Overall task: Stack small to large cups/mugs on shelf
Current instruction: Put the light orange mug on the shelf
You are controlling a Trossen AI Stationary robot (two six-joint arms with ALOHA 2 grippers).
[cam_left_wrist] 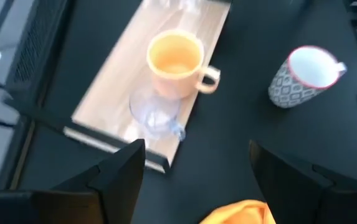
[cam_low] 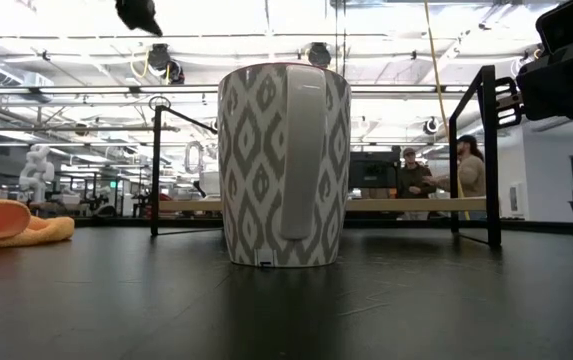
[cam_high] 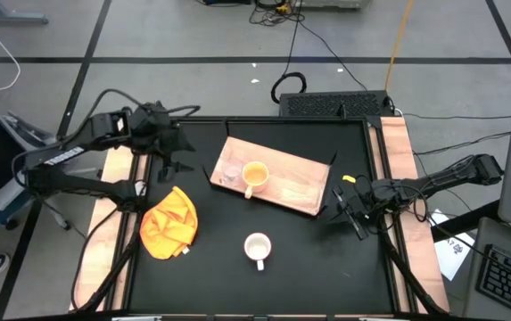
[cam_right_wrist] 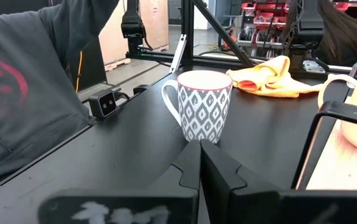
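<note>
On the light-wood shelf (cam_high: 282, 183) the tiny clear glass cup (cam_high: 230, 171) and the yellow-orange mug (cam_high: 254, 175) stand upright side by side. A white patterned mug (cam_high: 257, 247) stands on its base on the black table, nearer the front edge. My left gripper (cam_left_wrist: 197, 168) hangs open above the table left of the shelf (cam_left_wrist: 122, 81), with the glass cup (cam_left_wrist: 155, 118) and yellow mug (cam_left_wrist: 175, 62) ahead of it. Over at the table's right side, my right gripper (cam_right_wrist: 200, 162) is shut, pointing level at the white mug (cam_right_wrist: 204, 106).
An orange-yellow cloth (cam_high: 168, 223) lies crumpled at the table's left front. The shelf has black frame bars at its ends (cam_right_wrist: 315, 143). A person's grey sleeve (cam_right_wrist: 28, 93) shows beside the table, and people stand in the room behind (cam_low: 436, 175).
</note>
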